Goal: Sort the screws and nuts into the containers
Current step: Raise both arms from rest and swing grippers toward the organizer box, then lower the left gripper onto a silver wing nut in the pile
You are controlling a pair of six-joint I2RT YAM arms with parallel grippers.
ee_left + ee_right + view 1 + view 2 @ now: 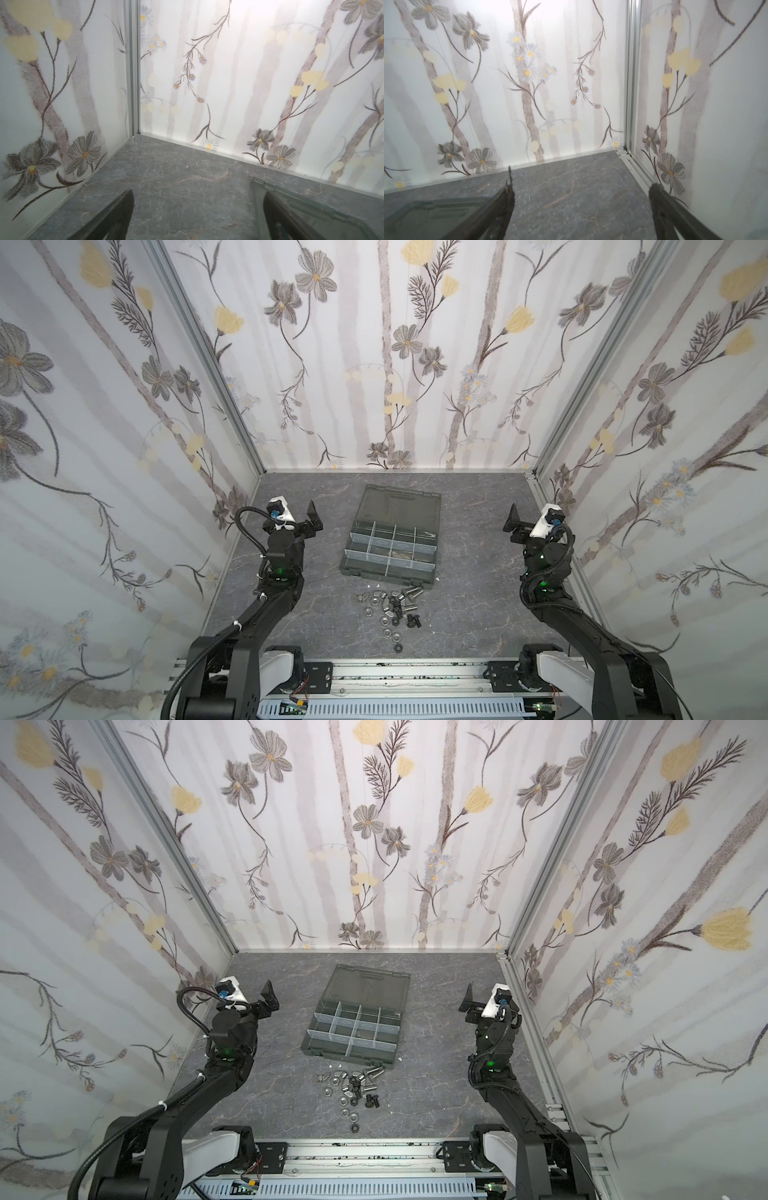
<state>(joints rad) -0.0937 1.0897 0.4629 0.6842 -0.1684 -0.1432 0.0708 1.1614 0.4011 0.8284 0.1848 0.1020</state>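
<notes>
My left pincer (313, 518) stands wide open, raised above the grey marble-patterned bench (469, 601) to the left of the box, holding nothing and touching nothing. In its wrist view the two dark fingers (116, 214) are spread far apart with only bare bench between them, and a corner of the smoky translucent hinged lid (301, 199) shows behind one finger.

My right pincer (513, 520) is spread just as wide on the right of the box, also empty and clear of everything. Its wrist view shows the same broad gap between the fingers (496, 209), with the lid lying flat beside one of them.

The dark grey plastic organiser box (386, 574) sits mid-bench between my two arms, its lid folded back flat toward the far wall. The containers (380, 545), small rectangular cells set off by light-grey dividers (361, 538), lie open to the top. The dividers carry small outlined marks, too small to read. Something pale lies in a middle cell, but I cannot tell what it is.

The screws (412, 593), short stubby bolts in silver and black, lie loose on the bench just in front of the box. The nuts (388, 620), silver wing nuts, shiny rings and black rings, are mixed among them and trail toward my base. Both pincers are well apart from this heap.
</notes>
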